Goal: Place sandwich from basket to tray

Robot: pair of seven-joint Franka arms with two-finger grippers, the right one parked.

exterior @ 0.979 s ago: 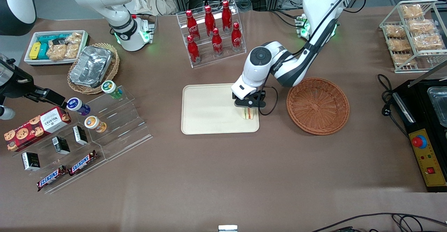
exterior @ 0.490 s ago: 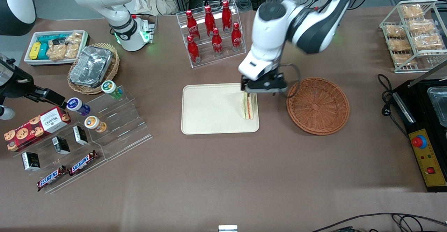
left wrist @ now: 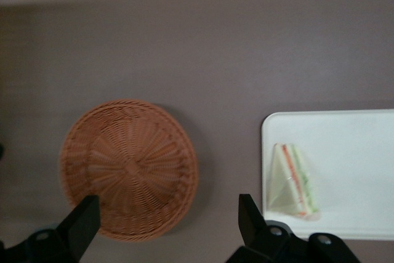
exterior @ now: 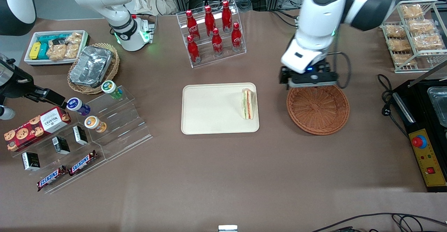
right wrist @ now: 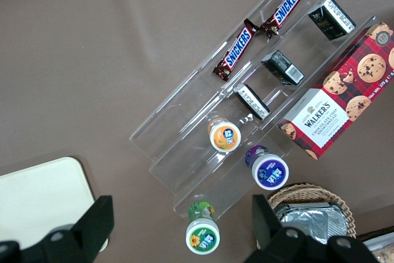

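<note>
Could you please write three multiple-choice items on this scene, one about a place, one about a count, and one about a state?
1. Where is the sandwich?
A. in the basket
B. on the tray
C. on the bare table

2. How many red bottles stand in the clear rack?
A. four
B. nine
C. six

3. What state is the gripper in?
A. open, holding nothing
B. shut on the sandwich
C. shut on a bottle

Answers:
1 B: the sandwich lies on the tray, at its end nearest the basket, which holds nothing.
2 C: six red bottles can be counted.
3 A: the wrist view shows the fingers spread wide above the basket's rim, nothing between them.
</note>
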